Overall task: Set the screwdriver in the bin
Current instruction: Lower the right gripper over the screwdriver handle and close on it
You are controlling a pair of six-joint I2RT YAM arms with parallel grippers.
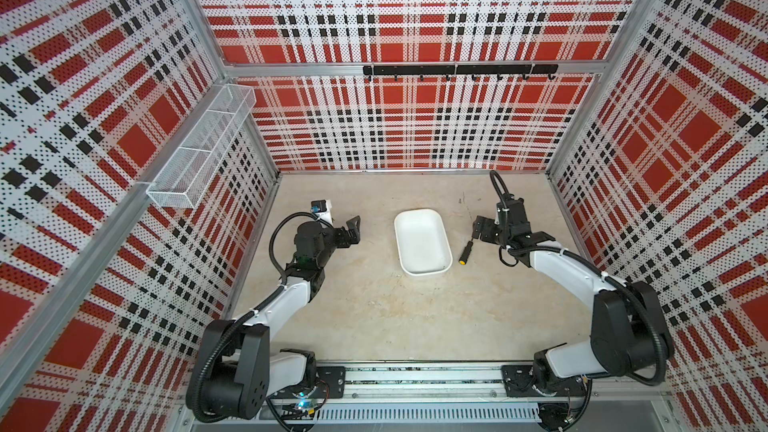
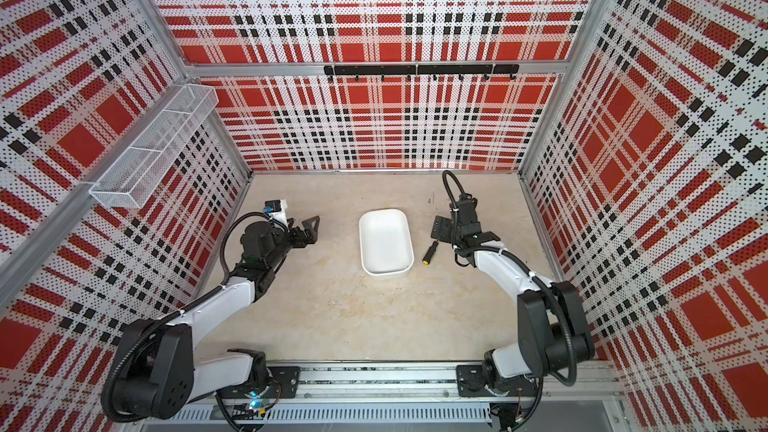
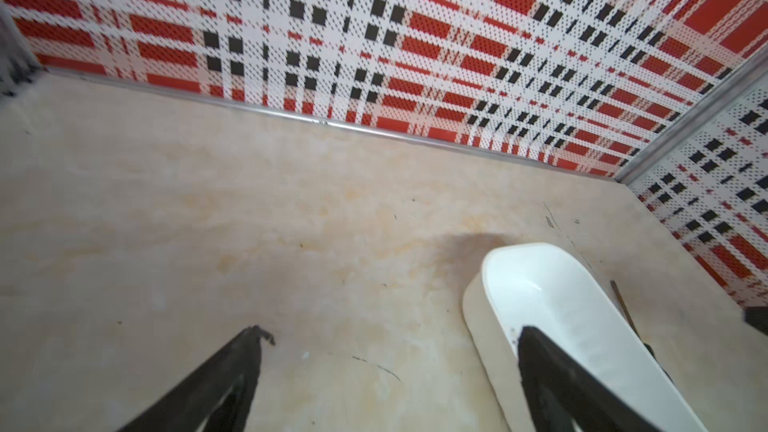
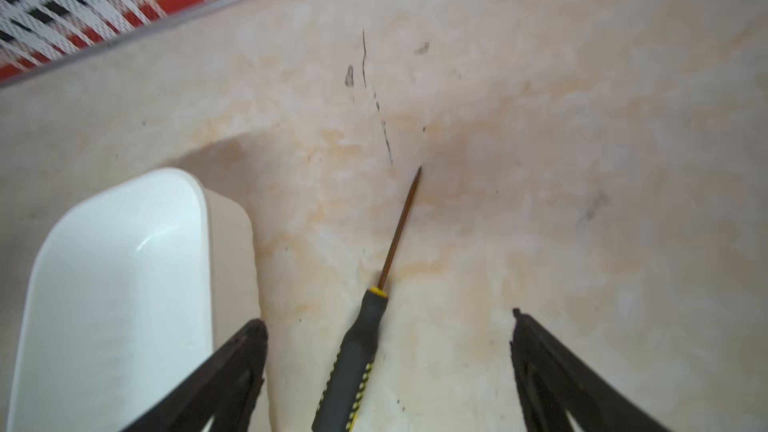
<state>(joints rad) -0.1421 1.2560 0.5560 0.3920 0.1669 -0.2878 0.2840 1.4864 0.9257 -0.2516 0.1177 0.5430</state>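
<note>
Screwdriver [image 4: 355,355], slim, black ribbed handle, yellow cap, thin dark shaft. Lies flat on beige desk [image 4: 540,160] just beside shallow white plastic bin [image 4: 124,263], beneath spread, empty right end effector [image 4: 387,317]. Likely light, rigid, roll-prone; pinch mid-handle.

A long white wire basket [image 1: 199,147] hangs on the left plaid wall [image 1: 83,118]. A black hook rail [image 1: 459,70] crosses the back wall [image 1: 415,14]. The beige tabletop [image 1: 374,305] carries dark scuffs [image 4: 365,60].

Lab test cell: plaid perforated walls [image 1: 415,14], aluminium frame [image 1: 291,70]
</note>
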